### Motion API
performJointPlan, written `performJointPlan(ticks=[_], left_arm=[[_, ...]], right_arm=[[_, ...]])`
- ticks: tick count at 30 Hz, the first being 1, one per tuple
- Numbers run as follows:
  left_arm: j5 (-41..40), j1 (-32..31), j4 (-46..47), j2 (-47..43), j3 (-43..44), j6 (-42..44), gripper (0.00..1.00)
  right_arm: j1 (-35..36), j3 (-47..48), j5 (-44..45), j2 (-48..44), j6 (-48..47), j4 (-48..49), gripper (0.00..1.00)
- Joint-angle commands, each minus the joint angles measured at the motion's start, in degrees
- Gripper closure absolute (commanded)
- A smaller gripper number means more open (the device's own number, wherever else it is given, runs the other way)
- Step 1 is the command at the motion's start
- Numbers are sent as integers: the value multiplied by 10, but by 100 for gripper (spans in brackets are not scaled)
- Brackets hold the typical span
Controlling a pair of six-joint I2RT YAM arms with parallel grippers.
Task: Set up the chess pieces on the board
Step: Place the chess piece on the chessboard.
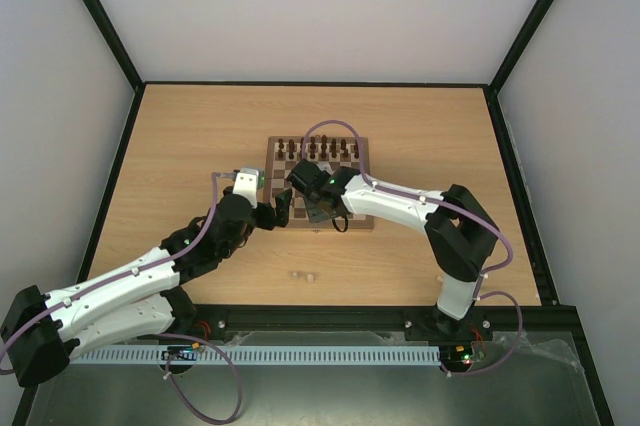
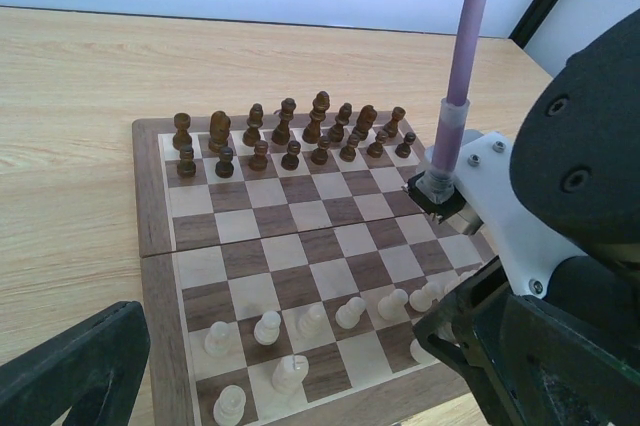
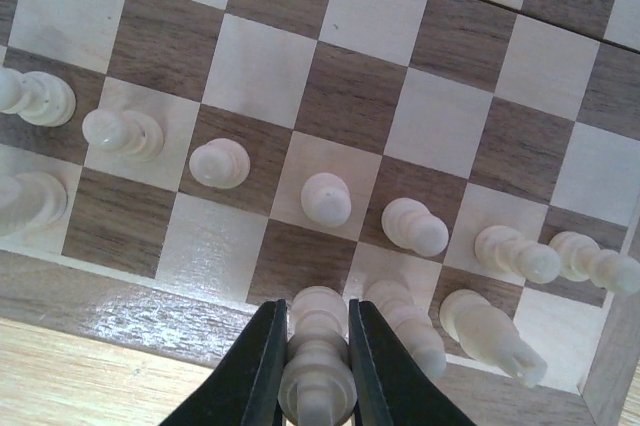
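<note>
Cream wood sits clamped in the right gripper [image 3: 317,318]: we see its two black fingers [image 3: 262,366] drawn in narrow on a single pale piece [image 3: 318,378], which is over the near back row of the board [image 3: 330,96], just inside the light border. We cannot tell whether its base touches the square. In the top view the board lies at the middle of the table [image 1: 190,146], and the right arm [image 1: 400,204] reaches in over its near right part. Just beyond the held piece a row of pale pawns [image 3: 327,198] stands one to a square, and two more back-row pieces [image 3: 405,311] stand just beside it, toward the board's right corner. Dark brown pieces [image 2: 290,136] fill the two far rows. The left gripper [image 1: 282,208] hovers by the board's near left part with its jaws spread wide, holding nothing. In its own wrist view we make out both fingers, far out at the lower left and lower right. Two loose pale pieces [image 1: 297,274] lie on the bare table, well apart from the board, between it and the arm bases.
</note>
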Motion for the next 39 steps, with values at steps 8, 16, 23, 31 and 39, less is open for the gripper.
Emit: performJointPlan(ticks=[8, 16, 23, 31, 39], left_arm=[[-8, -1, 0, -10, 19, -2, 1], [-8, -1, 0, -8, 18, -1, 1], [-8, -1, 1, -6, 19, -1, 1], [-7, -1, 1, -5, 18, -1, 1], [-7, -1, 2, -4, 19, -1, 1]], right_arm=[[-11, 10, -1, 20, -9, 17, 89], [-14, 9, -3, 23, -10, 23, 87], [-15, 7, -4, 25, -10, 25, 84], [-16, 6, -7, 25, -11, 24, 78], [-16, 7, -12, 19, -9, 21, 72]])
